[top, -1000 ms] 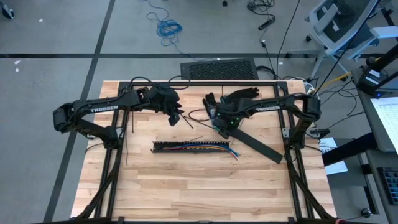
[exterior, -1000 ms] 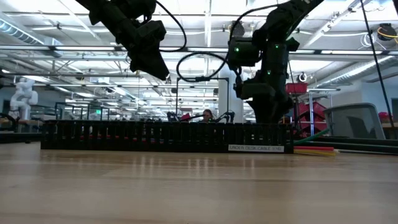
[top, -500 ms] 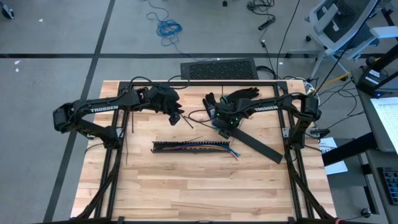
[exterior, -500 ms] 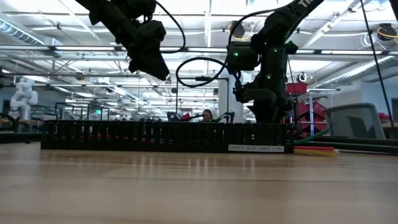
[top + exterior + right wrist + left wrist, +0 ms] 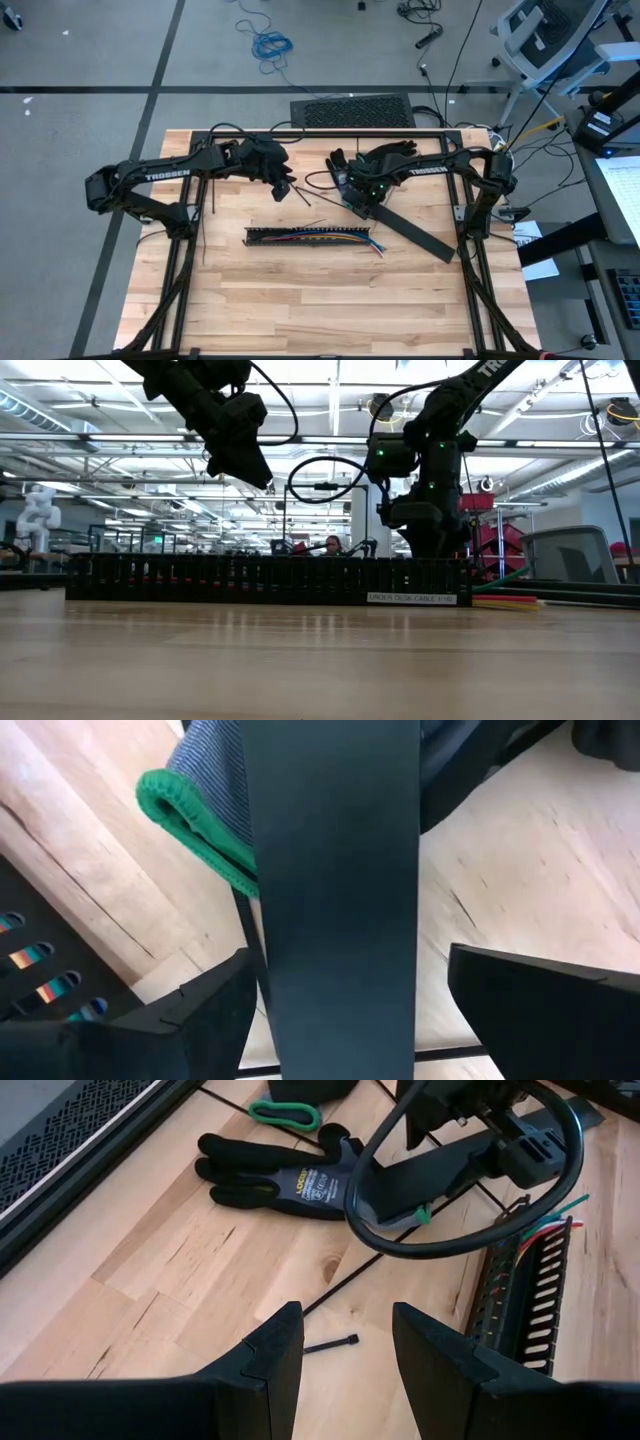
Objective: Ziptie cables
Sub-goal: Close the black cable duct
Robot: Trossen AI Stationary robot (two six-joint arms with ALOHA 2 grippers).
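My left hand [image 5: 340, 1350] hovers part open over a ziptie [image 5: 345, 1275] at twelve o'clock; I should descend squarely. My right hand [image 5: 362, 205], spread, straddles the flat black cover [image 5: 330, 870].

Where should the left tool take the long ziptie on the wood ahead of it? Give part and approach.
Probably the near free end of the ziptie, from straight above, with the open left tool straddling its width: it lies flat and thin on the table, and its far end runs up to the flat black cover.
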